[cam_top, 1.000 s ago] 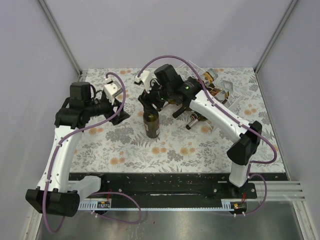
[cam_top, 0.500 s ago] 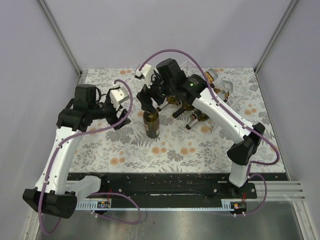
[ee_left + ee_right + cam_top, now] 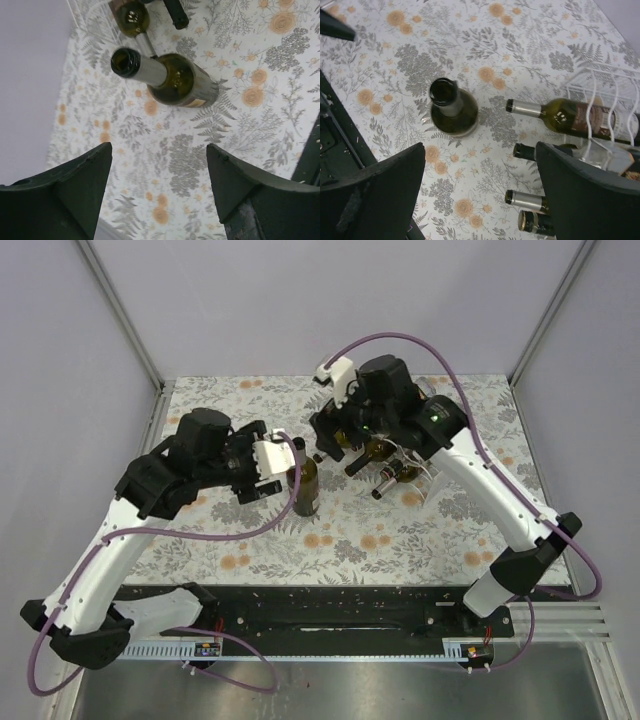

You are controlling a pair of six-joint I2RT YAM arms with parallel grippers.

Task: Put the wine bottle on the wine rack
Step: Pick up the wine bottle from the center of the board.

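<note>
A dark green wine bottle (image 3: pixel 305 485) stands upright and open-mouthed on the flowered table, free of both grippers. My left gripper (image 3: pixel 270 462) hovers just left of it, open and empty. In the left wrist view the wine bottle (image 3: pixel 176 84) stands beyond the gripper (image 3: pixel 159 146). My right gripper (image 3: pixel 330 435) hangs above and behind the bottle, wide open and empty. The right wrist view looks down on the wine bottle (image 3: pixel 452 107) ahead of the gripper (image 3: pixel 480 145). The white wire wine rack (image 3: pixel 452 420) stands at the right, and the wine rack (image 3: pixel 607 95) shows at the right edge there.
Several bottles (image 3: pixel 570 116) lie in the rack with necks pointing left, among them one (image 3: pixel 378 452) near my right gripper. Lower necks (image 3: pixel 527 201) stick out over the tablecloth. The black base rail (image 3: pixel 320 605) runs along the near edge. Grey walls close in both sides.
My right gripper has opened off the bottle's neck and drawn back to the right and up. The left arm has swung right, up to the bottle. The bottle stays upright.
</note>
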